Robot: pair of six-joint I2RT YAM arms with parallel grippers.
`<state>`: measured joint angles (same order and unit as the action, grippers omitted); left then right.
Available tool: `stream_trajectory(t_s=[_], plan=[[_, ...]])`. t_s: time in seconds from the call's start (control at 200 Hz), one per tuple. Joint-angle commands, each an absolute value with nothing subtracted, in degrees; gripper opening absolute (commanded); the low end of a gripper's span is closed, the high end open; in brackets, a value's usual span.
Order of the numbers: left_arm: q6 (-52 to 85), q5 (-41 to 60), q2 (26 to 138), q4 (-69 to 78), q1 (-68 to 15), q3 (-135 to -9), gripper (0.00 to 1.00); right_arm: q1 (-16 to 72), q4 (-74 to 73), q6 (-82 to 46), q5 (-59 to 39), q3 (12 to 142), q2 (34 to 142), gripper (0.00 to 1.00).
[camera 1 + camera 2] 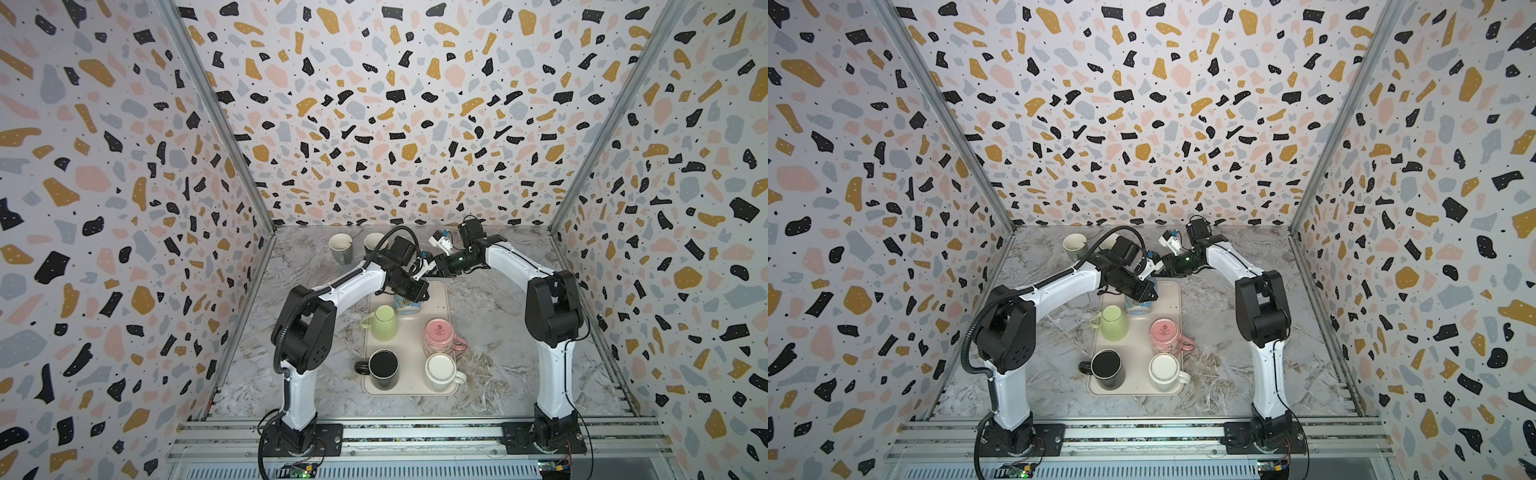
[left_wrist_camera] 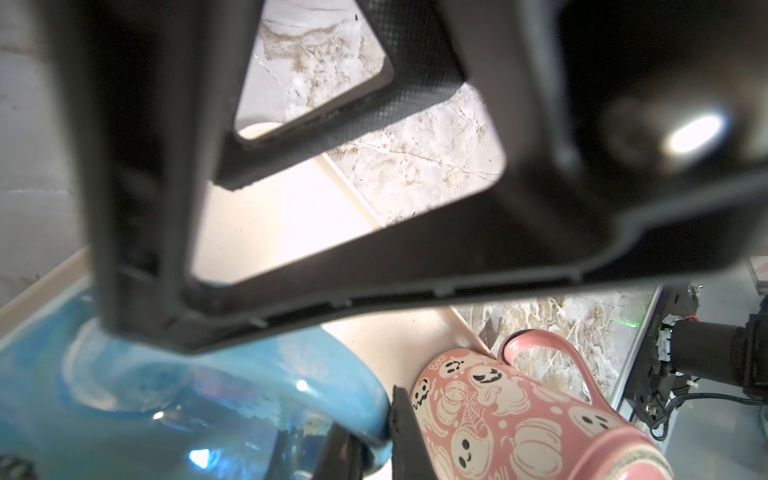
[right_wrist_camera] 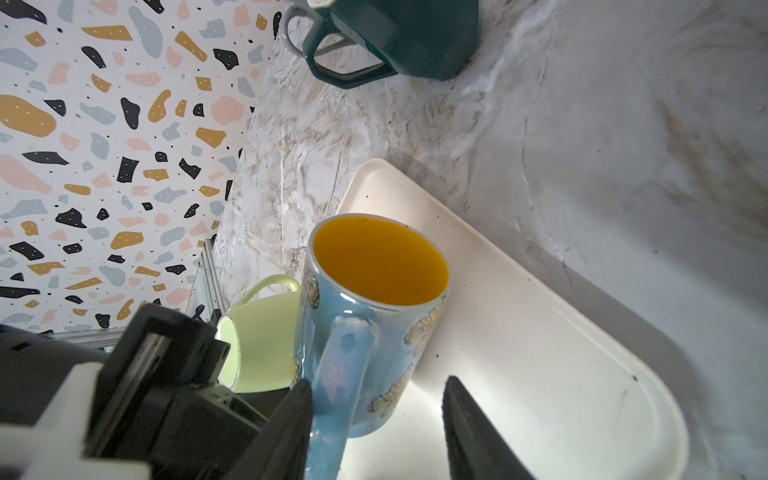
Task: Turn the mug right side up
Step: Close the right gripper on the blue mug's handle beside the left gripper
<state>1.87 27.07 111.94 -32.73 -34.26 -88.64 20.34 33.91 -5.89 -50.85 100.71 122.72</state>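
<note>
The blue mug (image 1: 405,308) (image 1: 1137,308) with a yellow inside and butterfly prints is at the far end of the cream tray (image 1: 440,291). Judged from the right wrist view, the blue mug (image 3: 415,345) lies tipped onto its side, mouth toward the back wall. My left gripper (image 1: 419,296) (image 2: 374,440) is shut on it, pinching a thin blue edge. My right gripper (image 1: 427,271) (image 3: 378,380) reaches in from the far right. It is open, its fingers either side of the mug's handle (image 3: 340,374); one finger is right beside the handle.
On the tray, upside down, stand a green mug (image 1: 384,323), a pink ghost-print mug (image 1: 439,336) (image 2: 519,415), a black mug (image 1: 383,368) and a white mug (image 1: 441,371). Two upright mugs (image 1: 340,246) (image 1: 374,241) stand on the marble table near the back wall.
</note>
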Motion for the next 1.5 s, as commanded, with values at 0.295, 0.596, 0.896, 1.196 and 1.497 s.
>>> stream_trajectory(t_s=[0.295, 0.596, 0.896, 1.196, 1.497], plan=[[-2.92, 25.81, 109.39, -30.32, -35.06, -91.23, 0.00, 20.04, 33.20, -7.84, -56.86, 100.28, 123.87, 0.47], [-4.03, 23.15, 107.86, -29.28, -35.62, -90.75, 0.00, 20.04, 33.22, -8.17, -57.57, 99.22, 125.18, 0.43], [-4.97, 19.61, 105.68, -28.08, -36.12, -90.00, 0.00, 20.04, 33.58, -7.89, -56.87, 97.31, 126.00, 0.38], [-6.04, 16.01, 105.28, -28.07, -36.64, -89.82, 0.00, 20.04, 33.75, -7.73, -57.02, 94.37, 126.03, 0.33], [-6.34, 14.61, 105.88, -27.91, -36.91, -89.31, 0.00, 20.04, 33.15, -8.19, -58.50, 92.34, 126.22, 0.34]])
